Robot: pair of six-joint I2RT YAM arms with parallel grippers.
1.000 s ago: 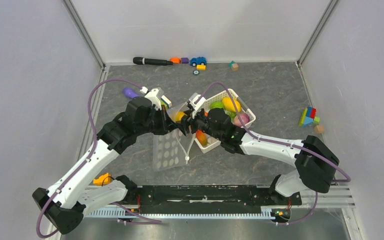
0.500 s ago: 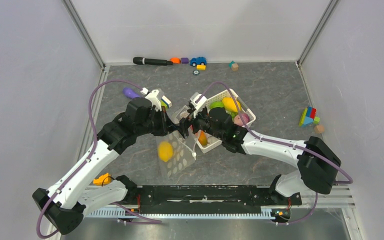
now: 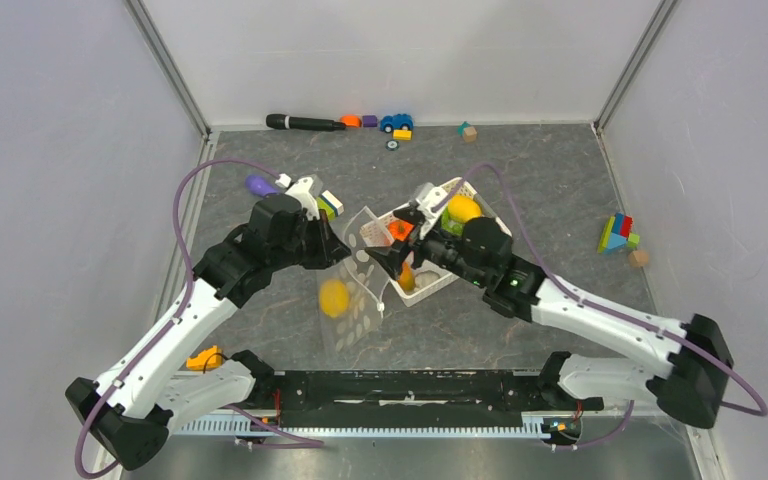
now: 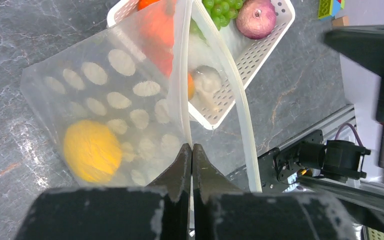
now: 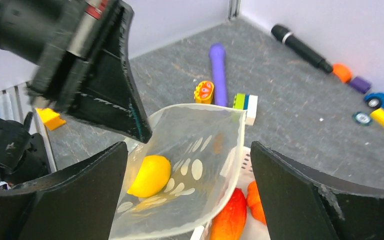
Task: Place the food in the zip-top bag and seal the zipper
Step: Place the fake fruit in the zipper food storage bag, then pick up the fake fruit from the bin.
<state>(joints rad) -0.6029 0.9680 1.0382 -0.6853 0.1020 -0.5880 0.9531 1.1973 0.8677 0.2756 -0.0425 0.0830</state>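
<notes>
The clear dotted zip-top bag [image 3: 360, 295] hangs open in the middle, with a yellow fruit [image 3: 333, 297] inside. My left gripper [image 3: 345, 250] is shut on one side of its mouth edge; in the left wrist view the jaws [image 4: 191, 147] pinch the zipper strip [image 4: 182, 100], and the other strip [image 4: 242, 125] bows away. My right gripper [image 3: 390, 262] is open and empty just right of the bag mouth. It frames the bag [image 5: 200, 150] and the fruit [image 5: 151, 175]. The rest of the food lies in the white basket [image 3: 472, 190]: purple onion [image 4: 255, 14], green grapes [image 4: 221, 10], red-orange fruit [image 5: 230, 217].
A purple toy eggplant [image 3: 260, 185] and a small block stack [image 3: 330, 204] lie behind the left gripper. A black toy microphone [image 3: 305, 123], a toy car [image 3: 396, 122] and loose blocks sit along the back wall. Coloured blocks [image 3: 617, 233] lie at the right.
The yellow fruit dropped from the bag mouth down into the bag. My right gripper let it go and drew back to the right toward the basket. The left gripper kept hold of the bag.
</notes>
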